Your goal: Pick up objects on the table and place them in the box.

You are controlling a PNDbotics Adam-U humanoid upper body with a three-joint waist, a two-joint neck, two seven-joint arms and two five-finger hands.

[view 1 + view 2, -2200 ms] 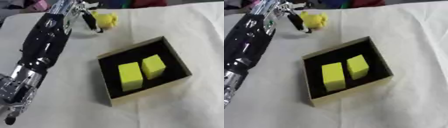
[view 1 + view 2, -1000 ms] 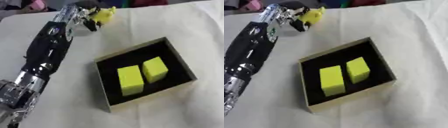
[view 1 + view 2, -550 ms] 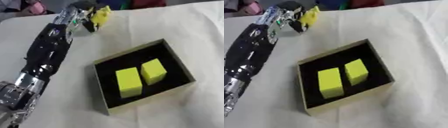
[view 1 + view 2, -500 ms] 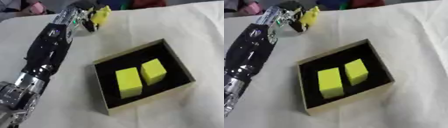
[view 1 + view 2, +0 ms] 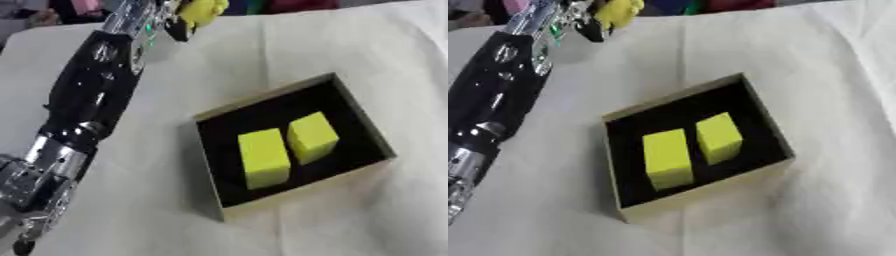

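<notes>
The left hand (image 5: 179,20) has closed its fingers around the yellow toy (image 5: 203,9) at the far side of the tabletop (image 5: 262,55). A moment ago the toy sat on the white cloth next to the hand. Now it looks tipped and lifted up a little, with the hand curled round it. So the grab seems to have worked.

The box (image 5: 293,145) sits near the middle, well apart from the toy. Two yellow blocks (image 5: 263,158) are already inside it, side by side and almost touching. There is still some dark, bare floor in the box around them.

Next, I think the arm must carry the toy back toward the box and let it go over a free spot. The right hand is not seen anywhere.
</notes>
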